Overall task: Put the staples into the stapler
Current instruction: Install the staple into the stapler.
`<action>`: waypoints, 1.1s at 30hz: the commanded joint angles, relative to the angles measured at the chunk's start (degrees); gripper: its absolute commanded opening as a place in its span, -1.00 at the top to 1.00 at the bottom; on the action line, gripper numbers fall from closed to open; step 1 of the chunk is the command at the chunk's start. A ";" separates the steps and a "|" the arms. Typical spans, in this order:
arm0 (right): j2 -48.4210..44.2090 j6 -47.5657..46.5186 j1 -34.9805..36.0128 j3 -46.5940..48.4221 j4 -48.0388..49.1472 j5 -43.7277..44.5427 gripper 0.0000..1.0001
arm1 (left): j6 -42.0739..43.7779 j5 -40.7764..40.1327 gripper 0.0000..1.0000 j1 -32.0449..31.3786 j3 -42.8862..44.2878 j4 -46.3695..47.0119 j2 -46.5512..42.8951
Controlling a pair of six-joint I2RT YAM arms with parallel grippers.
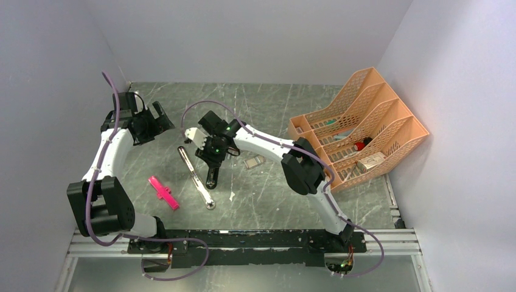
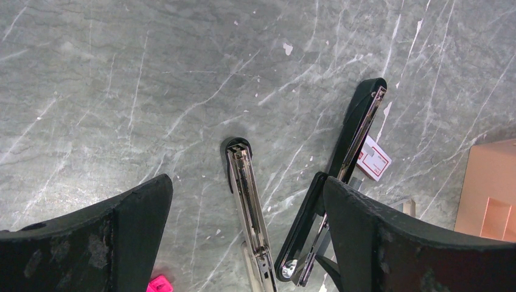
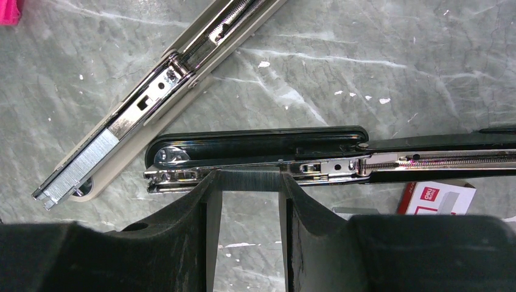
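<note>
The black stapler lies opened out on the table, its chrome rail facing up; it also shows in the top view and the left wrist view. My right gripper is shut on a short silvery strip of staples, holding it against the front part of that rail. In the top view the right gripper is right over the stapler. The red-and-white staple box lies just beside the stapler. My left gripper is open and empty, hovering above the table at the far left.
A silver-grey stapler lies opened flat left of the black one, with staples in its rail. A pink cross-shaped piece lies near left. An orange file organiser stands at the right. A loose staple strip lies by the box.
</note>
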 commanded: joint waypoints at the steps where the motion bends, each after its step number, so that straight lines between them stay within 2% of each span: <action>1: 1.51 0.18 0.28 1.76 0.70 0.40 0.81 | -0.20 0.45 -0.96 0.68 0.81 -0.35 -0.36; 33: 2.39 -0.87 0.26 1.15 -1.04 2.74 0.81 | -0.12 1.05 -0.96 0.68 0.90 -0.26 -0.28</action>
